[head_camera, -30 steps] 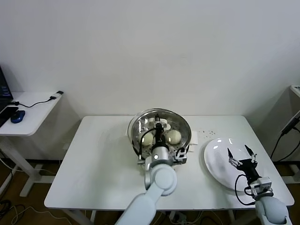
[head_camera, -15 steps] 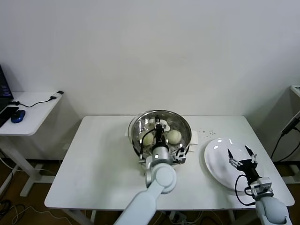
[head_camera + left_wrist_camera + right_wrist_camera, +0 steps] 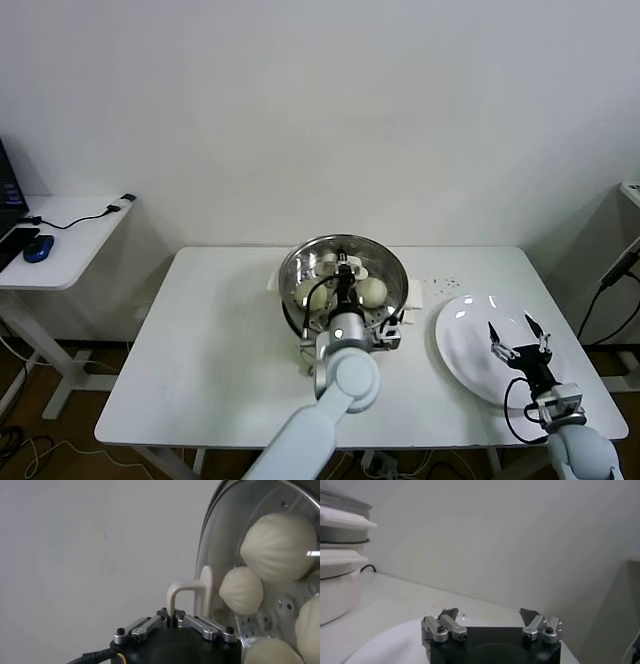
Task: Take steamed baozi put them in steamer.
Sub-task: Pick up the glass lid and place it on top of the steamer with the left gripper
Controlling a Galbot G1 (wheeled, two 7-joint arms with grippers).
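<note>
- We see a plain white wall (image 3: pixel 320 110) behind the white surface (image 3: pixel 210 350).
- Beyond the surface's left edge, we see a smaller white side table (image 3: pixel 60 240) carrying a blue mouse (image 3: pixel 37 250).

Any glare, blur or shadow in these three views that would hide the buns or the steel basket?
Head view: bright highlights on the round shiny steel steamer basket and flat white plate; the left arm covers part of the basket. Left wrist view: the shut left claw is sharp, the off-white pleated buns are soft-edged, with a glint at the rim. Right wrist view: the open right claw is dim.
</note>
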